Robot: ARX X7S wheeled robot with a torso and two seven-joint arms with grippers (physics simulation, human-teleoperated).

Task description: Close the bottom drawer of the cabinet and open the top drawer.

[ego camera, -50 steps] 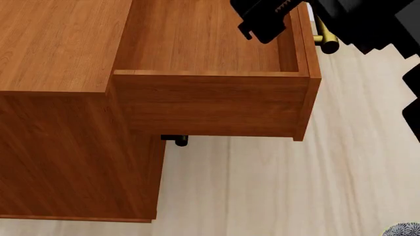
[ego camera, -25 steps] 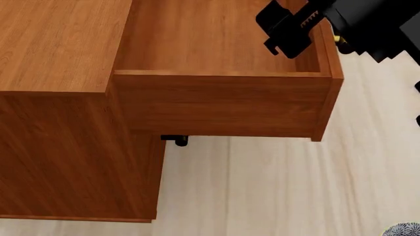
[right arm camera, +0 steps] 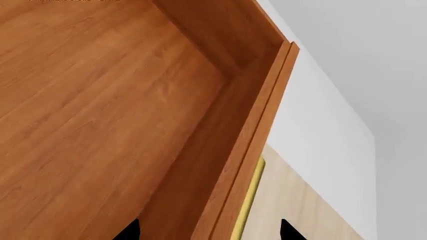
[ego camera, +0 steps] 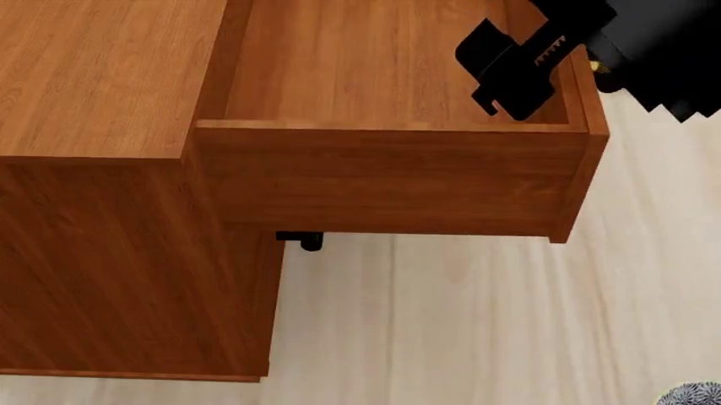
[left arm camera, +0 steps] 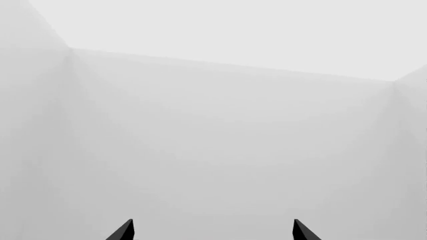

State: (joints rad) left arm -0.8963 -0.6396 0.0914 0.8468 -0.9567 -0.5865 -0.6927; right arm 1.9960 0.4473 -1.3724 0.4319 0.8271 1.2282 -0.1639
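The cabinet (ego camera: 101, 76) fills the left of the head view, reddish-brown wood. Its top drawer (ego camera: 383, 181) stands pulled far out, an empty tray (right arm camera: 100, 100). My right gripper (ego camera: 558, 80) straddles the drawer's front panel: one finger is inside the tray, the other outside by the brass handle (right arm camera: 250, 200). In the right wrist view the right gripper (right arm camera: 208, 231) is open, its tips clear of panel and handle. The left gripper (left arm camera: 212, 231) is open on nothing, facing blank grey walls. The bottom drawer is hidden under the top drawer.
Pale wooden floor (ego camera: 474, 321) lies beside the cabinet and under the open drawer. A small black part (ego camera: 302, 240) shows just beneath the drawer. A grey patterned rim (ego camera: 693, 395) peeks in at the head view's lower right corner.
The top drawer has slid further out of the cabinet, and my right gripper has moved with its front panel.
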